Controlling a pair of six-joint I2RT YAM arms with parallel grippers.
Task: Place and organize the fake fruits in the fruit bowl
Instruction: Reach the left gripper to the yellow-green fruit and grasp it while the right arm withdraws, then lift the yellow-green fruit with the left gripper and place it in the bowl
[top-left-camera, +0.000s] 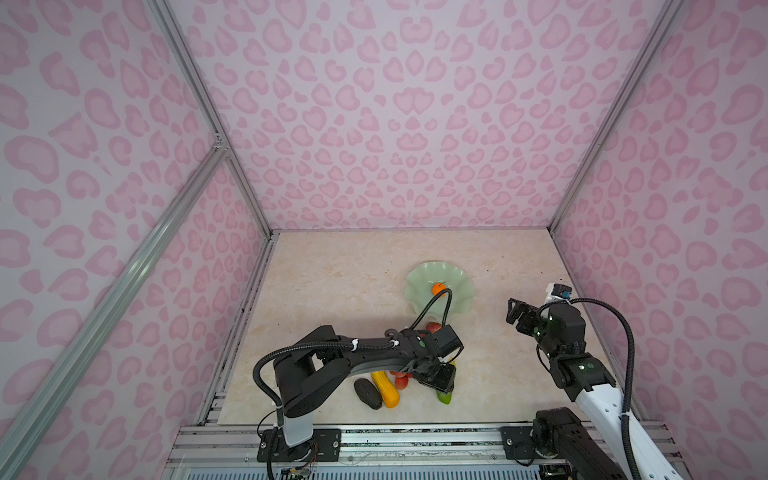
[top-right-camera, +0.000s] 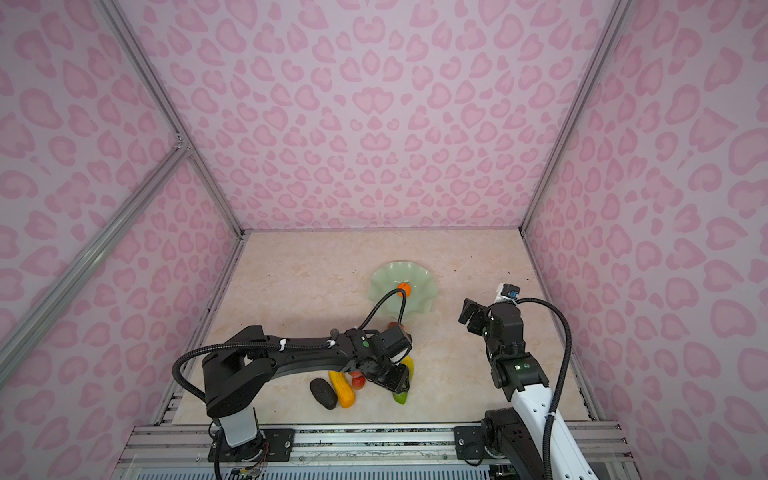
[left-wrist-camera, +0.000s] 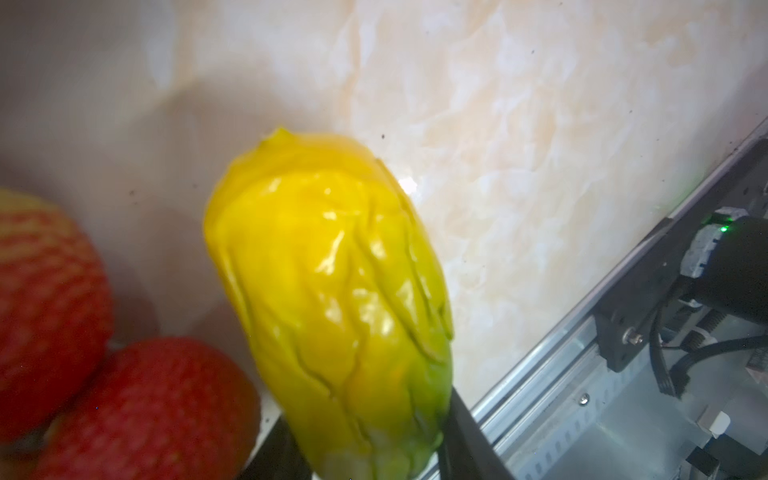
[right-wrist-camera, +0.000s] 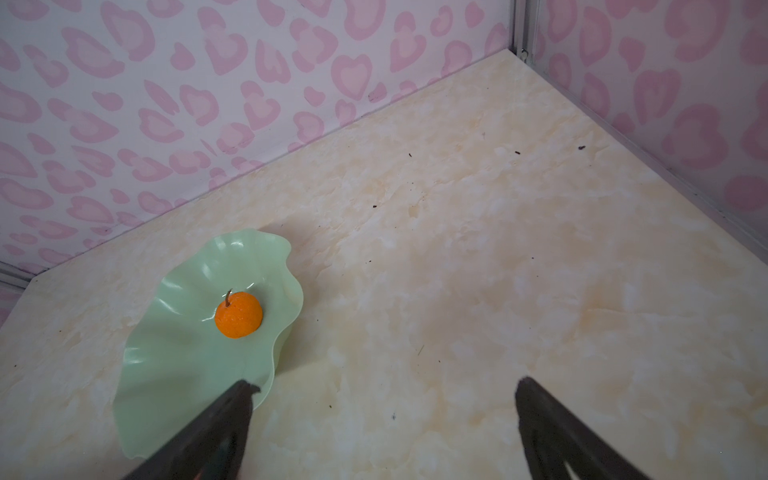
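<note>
The pale green fruit bowl (top-left-camera: 419, 274) (top-right-camera: 386, 274) (right-wrist-camera: 187, 374) holds only the small orange (top-left-camera: 438, 289) (top-right-camera: 404, 289) (right-wrist-camera: 238, 314). Near the front of the table, my left gripper (top-left-camera: 442, 388) (top-right-camera: 401, 388) (left-wrist-camera: 370, 449) is shut on the green end of the green-yellow oblong (top-left-camera: 444, 398) (left-wrist-camera: 332, 291), one dark finger on each side. Left of it lie the red berry cluster (top-left-camera: 401, 380), the yellow-orange oblong (top-left-camera: 386, 388) and the dark avocado-like oval (top-left-camera: 368, 394). A red strawberry (top-left-camera: 433, 327) peeks out behind the left wrist. My right gripper (top-left-camera: 513, 313) (right-wrist-camera: 384, 384) hovers open and empty, right of the bowl.
Pink patterned walls (top-left-camera: 415, 124) close off the back and both sides of the marble tabletop (top-left-camera: 332, 291). An aluminium rail (top-left-camera: 415, 436) with both arm bases runs along the front edge. Two red fruit pieces (left-wrist-camera: 153, 411) lie close beside the held fruit.
</note>
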